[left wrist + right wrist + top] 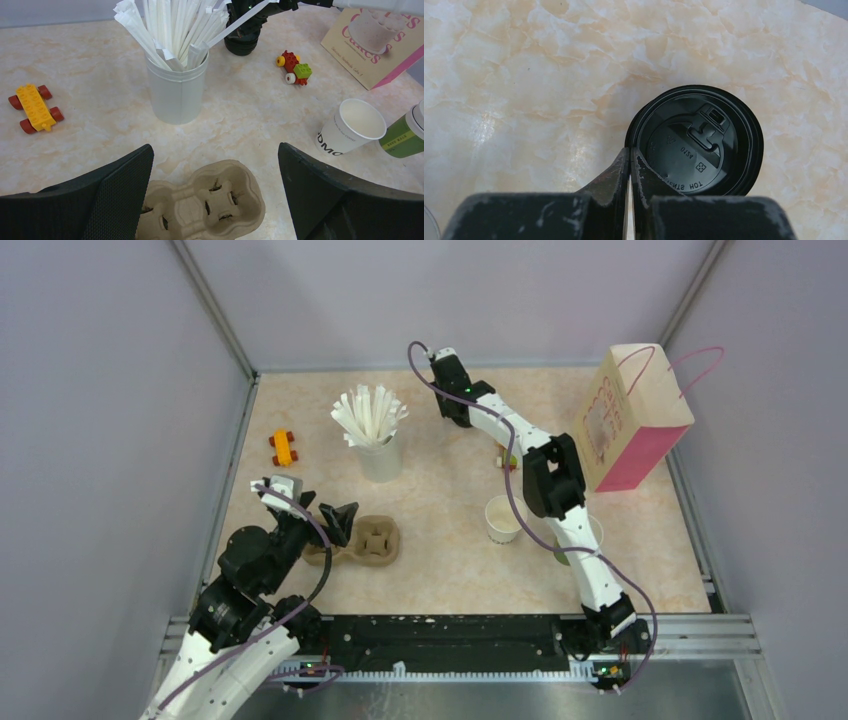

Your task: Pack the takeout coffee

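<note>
A white-sided paper cup (503, 518) stands open with no lid right of centre; it also shows in the left wrist view (352, 125). A round black plastic lid (696, 140) lies at the far back of the table, also seen in the left wrist view (243, 42). My right gripper (630, 150) is shut, its tips pinching the lid's left rim; in the top view this gripper (455, 412) hides the lid. My left gripper (215, 150) is wide open and empty over a cardboard cup carrier (210, 200) at the near left (378, 540).
A tall white cup of straws (375, 440) stands at back centre. A green-sided cup (402, 137) is beside the white cup, partly under the right arm. A pink and tan paper bag (635, 420) stands at the right. Toy brick cars lie at the left (283, 448) and centre (294, 67).
</note>
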`<state>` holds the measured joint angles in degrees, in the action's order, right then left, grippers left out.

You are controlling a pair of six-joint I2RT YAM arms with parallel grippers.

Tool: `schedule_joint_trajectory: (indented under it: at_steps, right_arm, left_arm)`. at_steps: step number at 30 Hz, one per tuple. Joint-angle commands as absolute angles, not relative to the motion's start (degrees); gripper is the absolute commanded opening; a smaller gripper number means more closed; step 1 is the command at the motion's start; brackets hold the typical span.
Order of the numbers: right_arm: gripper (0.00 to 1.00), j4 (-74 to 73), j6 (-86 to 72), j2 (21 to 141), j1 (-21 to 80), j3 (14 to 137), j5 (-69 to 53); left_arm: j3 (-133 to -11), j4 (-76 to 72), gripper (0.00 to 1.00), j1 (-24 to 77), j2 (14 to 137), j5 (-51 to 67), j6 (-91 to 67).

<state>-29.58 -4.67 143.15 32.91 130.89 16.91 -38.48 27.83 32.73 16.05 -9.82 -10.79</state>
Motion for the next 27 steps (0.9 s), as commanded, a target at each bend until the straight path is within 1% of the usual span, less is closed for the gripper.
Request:
schedule_joint_trajectory:
  at_steps: [1,9,27]
  right_arm:
    - [0.00,-27.50,-3.98,142.85,33.66,131.31,17.83]
    - [0.00,-25.59,-4.29,138.86,33.66,128.32,17.20]
    - [0.00,-19.93,-5.77,122.57,33.63,113.46,15.80]
  left_arm:
    - [-38.47,25.66,0.99,32.80,16.53,-9.29,-10.55]
    - [-38.42,25.71,0.99,32.81,16.57,-9.30,-10.55]
    - [-38.64,26.07,0.99,32.84,16.60,-10.19,-10.81]
